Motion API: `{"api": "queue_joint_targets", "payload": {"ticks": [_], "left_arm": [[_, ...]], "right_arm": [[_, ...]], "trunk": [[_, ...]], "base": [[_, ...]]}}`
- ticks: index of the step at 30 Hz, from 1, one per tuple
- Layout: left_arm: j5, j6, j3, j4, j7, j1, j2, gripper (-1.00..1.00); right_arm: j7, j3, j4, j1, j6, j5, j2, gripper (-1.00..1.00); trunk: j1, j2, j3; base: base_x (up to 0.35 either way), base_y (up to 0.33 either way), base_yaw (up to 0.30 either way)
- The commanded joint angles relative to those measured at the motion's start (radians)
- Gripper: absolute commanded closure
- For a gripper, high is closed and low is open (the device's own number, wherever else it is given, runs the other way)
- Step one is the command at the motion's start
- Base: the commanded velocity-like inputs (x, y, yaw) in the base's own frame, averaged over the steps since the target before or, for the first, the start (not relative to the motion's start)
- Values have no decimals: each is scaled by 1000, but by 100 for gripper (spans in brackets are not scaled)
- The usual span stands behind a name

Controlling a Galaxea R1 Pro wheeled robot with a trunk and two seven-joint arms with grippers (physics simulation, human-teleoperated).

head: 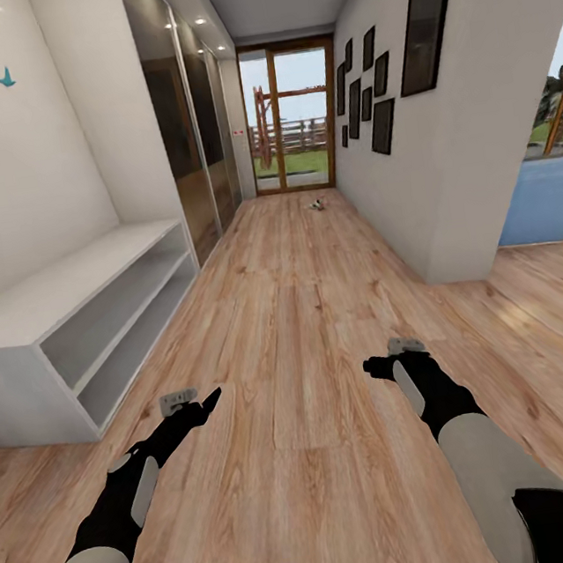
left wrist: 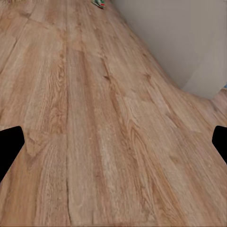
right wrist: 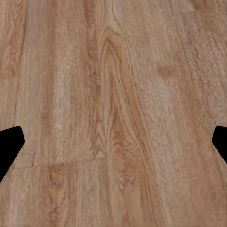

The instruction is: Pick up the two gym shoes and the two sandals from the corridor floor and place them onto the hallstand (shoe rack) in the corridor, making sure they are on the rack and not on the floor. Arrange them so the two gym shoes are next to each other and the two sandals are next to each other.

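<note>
Evidently a transit posture: both arms are held low and forward over the corridor floor [head: 297, 333], hands empty, which suits a robot on its way to its load. Left gripper [head: 210, 401] and right gripper [head: 370, 366] hang above bare planks; in each wrist view the dark fingertips [left wrist: 10, 146] [right wrist: 10, 147] sit at opposite edges with floor between them, so I judge both jaws spread wide, holding nothing. Far down the hall, near the glazed door [head: 289, 119], a small pale object [head: 317, 205] lies on the planks, likely one gym shoe, too small to confirm; a green-and-white scrap [left wrist: 98, 3] in the left wrist view may be the same. Sandals not made out. The long low white bench [head: 70, 296] at left has upper and lower open shelves. Mirrored wardrobe doors [head: 185, 125] beyond it; framed pictures [head: 383, 126] on the right wall. Floor light wood-grain, level, unobstructed.
</note>
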Motion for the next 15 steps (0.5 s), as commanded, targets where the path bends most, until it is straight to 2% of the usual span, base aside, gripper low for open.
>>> {"api": "queue_joint_targets", "payload": {"ticks": [1, 15], "left_arm": [[9, 7, 2, 0, -5, -1, 0, -100], [9, 7, 2, 0, -6, 0, 0, -100]], "right_arm": [[-4, -3, -1, 0, 4, -5, 1, -100], [-4, -3, -1, -1, 4, -5, 1, -100]], "trunk": [[0, 0, -1], [0, 0, -1]], "base": [[348, 0, 0], [349, 0, 0]]}}
